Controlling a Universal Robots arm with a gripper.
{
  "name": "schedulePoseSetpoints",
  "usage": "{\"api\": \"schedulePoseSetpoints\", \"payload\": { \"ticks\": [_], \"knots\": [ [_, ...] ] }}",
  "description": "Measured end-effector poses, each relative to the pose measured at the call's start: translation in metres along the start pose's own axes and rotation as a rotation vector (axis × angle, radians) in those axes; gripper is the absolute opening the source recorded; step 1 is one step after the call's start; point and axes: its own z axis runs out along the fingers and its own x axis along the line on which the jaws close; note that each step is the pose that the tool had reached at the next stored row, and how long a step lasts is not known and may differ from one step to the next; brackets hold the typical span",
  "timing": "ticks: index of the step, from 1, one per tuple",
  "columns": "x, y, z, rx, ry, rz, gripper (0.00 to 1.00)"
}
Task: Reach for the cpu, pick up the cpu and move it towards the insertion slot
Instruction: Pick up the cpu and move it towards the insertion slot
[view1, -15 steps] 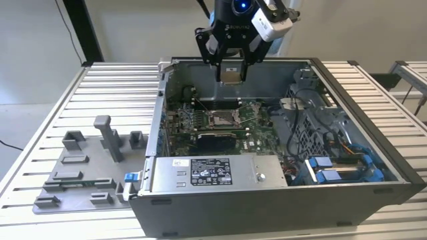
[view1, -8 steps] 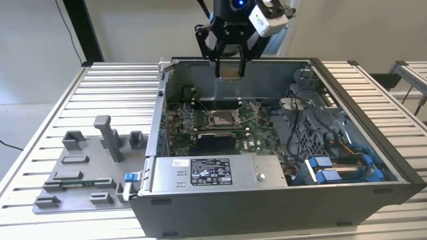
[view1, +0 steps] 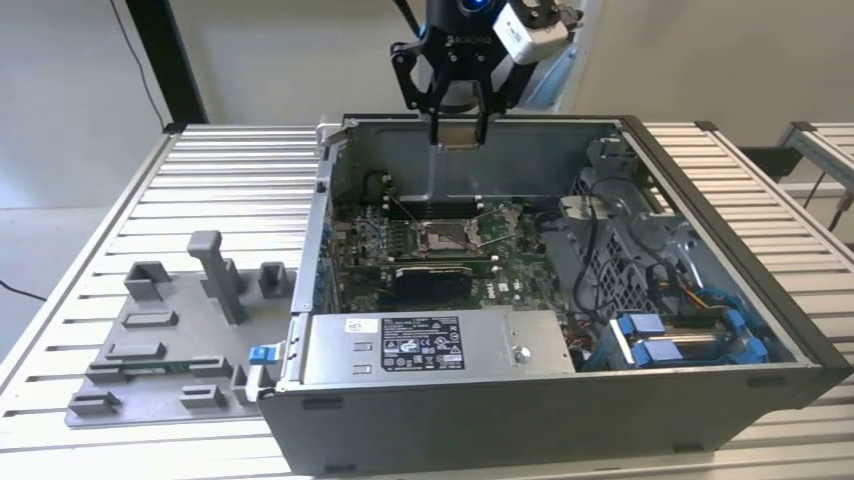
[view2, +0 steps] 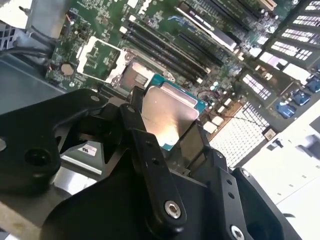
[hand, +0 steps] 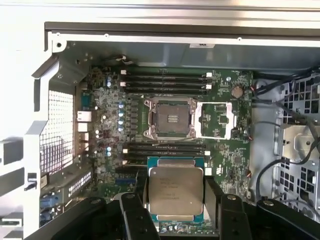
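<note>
Claw (view1: 459, 132) at upper centre of the exterior view, hanging above the rear wall of the open computer case (view1: 747, 330), closed on the cpu (view1: 458, 128), seen there as a small pale square between the black fingers. In the first wrist view, cpu (hand: 176, 194) at lower centre, silvery top face toward the camera with a green edge around it, pinched on two opposite sides by the black fingers (hand: 226, 215) of the claw (hand: 176, 220). In the second wrist view, same cpu (view2: 167, 114) at centre, tilted and shiny, clamped at the claw (view2: 167, 137) between dark fingers (view2: 150, 165). Insertion slot (hand: 170, 118) at centre of the first wrist view, metal frame around a brownish pin field, its load plate (hand: 216, 120) swung open just beside it toward the right of the frame; cpu well apart from it, held in the air nearer the camera. Slot (view1: 447, 236) in mid-frame of the exterior view on the green motherboard (view1: 514, 262), below the claw in the picture. Slot (view2: 134, 76) also in the upper left part of the second wrist view, beyond the held chip. Silver box (view1: 434, 345) with a label in the case's near corner, lower centre of the exterior view. Grey plastic fixture blocks (view1: 174, 330) on the slatted surface (view1: 214, 180) at the lower left of the exterior view, outside the case.
</note>
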Motion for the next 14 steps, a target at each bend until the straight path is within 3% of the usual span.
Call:
{"api": "schedulePoseSetpoints", "payload": {
  "ticks": [5,14],
  "knots": [
    [-0.0032,0.0141,0.0016,0.0,0.0,0.0,0.0],
    [-0.0087,0.0333,0.0042,0.0,0.0,0.0,0.0]
  ]
}}
